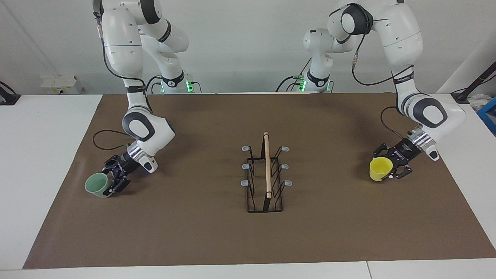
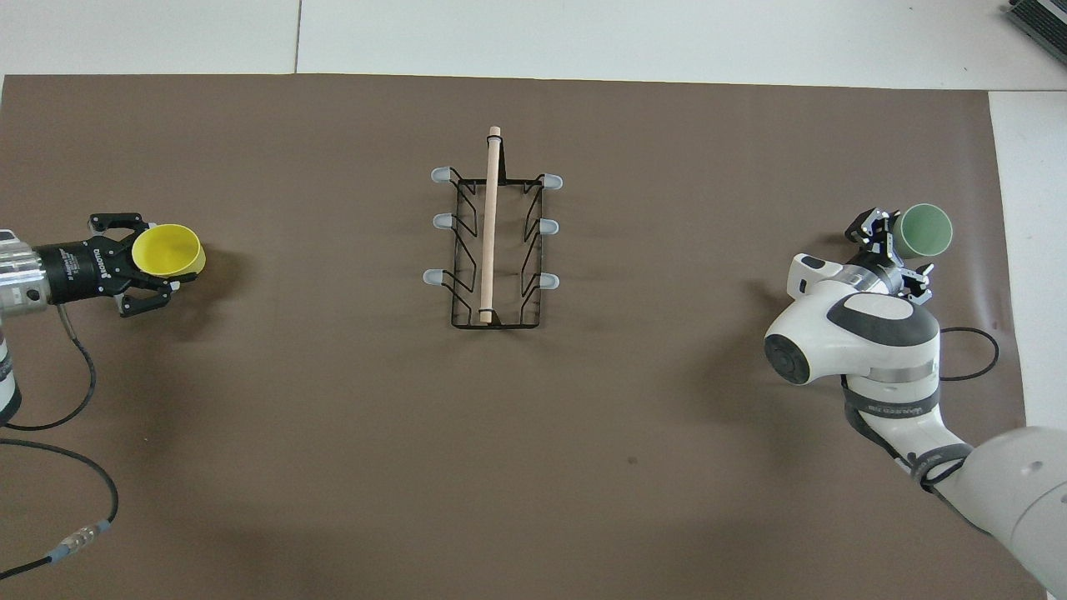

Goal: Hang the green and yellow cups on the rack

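The rack [image 1: 267, 166] [image 2: 490, 225] stands mid-mat, its prongs bare. A yellow cup [image 1: 379, 168] [image 2: 169, 250] is at the left arm's end of the mat, mouth tilted upward. My left gripper [image 1: 383, 166] [image 2: 157, 255] is shut on it, one finger on each side of its wall. The green cup [image 1: 97, 185] [image 2: 925, 231] stands upright on the mat at the right arm's end. My right gripper [image 1: 111, 179] [image 2: 894, 247] is low and open against the side of that cup that faces the rack. Its fingertips reach around the cup's wall.
A brown mat [image 1: 193, 232] covers the middle of the white table [image 1: 38, 155]. A black cable [image 1: 101, 136] loops on the mat by the right arm. The left arm's cable [image 2: 58, 450] trails on the mat nearer the robots.
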Controlling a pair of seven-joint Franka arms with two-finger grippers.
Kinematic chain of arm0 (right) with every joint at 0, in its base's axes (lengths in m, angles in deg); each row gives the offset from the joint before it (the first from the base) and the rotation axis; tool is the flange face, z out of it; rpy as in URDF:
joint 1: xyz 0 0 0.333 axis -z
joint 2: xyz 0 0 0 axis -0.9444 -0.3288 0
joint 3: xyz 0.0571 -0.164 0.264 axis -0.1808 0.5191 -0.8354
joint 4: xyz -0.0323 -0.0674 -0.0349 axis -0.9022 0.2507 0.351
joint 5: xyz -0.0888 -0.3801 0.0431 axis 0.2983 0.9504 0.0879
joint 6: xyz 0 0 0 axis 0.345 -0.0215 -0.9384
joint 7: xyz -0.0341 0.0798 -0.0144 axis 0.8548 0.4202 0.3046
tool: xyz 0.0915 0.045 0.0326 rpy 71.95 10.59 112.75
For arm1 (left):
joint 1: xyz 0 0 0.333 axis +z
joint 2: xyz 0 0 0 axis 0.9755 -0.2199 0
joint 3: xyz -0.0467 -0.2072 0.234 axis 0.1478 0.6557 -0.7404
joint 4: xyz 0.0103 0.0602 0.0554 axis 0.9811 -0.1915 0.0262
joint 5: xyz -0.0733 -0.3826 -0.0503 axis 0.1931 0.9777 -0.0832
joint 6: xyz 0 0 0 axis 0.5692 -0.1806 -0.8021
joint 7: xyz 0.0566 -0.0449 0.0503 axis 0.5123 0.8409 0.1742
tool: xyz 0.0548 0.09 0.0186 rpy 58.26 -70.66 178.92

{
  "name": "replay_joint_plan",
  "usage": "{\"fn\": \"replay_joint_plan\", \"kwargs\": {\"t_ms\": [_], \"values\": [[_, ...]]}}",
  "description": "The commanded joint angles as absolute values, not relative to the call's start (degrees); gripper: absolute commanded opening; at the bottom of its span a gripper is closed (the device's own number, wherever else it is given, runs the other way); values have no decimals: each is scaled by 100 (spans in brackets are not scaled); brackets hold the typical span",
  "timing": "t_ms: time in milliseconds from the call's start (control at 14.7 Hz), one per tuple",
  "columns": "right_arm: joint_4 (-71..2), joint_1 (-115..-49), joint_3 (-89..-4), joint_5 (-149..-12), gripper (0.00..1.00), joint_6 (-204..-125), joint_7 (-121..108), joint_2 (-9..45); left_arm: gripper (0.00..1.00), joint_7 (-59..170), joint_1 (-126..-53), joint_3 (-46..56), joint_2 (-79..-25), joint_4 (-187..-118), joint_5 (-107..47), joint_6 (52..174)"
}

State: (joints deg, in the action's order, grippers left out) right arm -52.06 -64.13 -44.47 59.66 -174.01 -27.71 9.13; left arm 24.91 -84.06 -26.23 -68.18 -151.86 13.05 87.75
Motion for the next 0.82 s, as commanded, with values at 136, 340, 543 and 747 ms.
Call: {"fn": "replay_joint_plan", "kwargs": {"t_ms": [136, 340, 543, 747], "values": [[-5249, -6219, -4496, 6248, 100, -17626, -2529, 891, 0, 2326, -8477, -2668, -6562, -14849, 1380, 8842], [-5249, -6201, -4496, 6283, 100, -17653, -2529, 883, 0, 2317, -8494, -2659, -6509, -14463, 1292, 8824], [-5249, -6193, -4487, 6388, 67, -17679, -2538, 874, 0, 2221, -8573, -2572, -6290, -14163, 836, 8885], [-5249, -6166, -4487, 6397, 42, -17715, -2547, 874, 0, 2264, -8573, -2519, -5965, -14084, 397, 9009]]}}
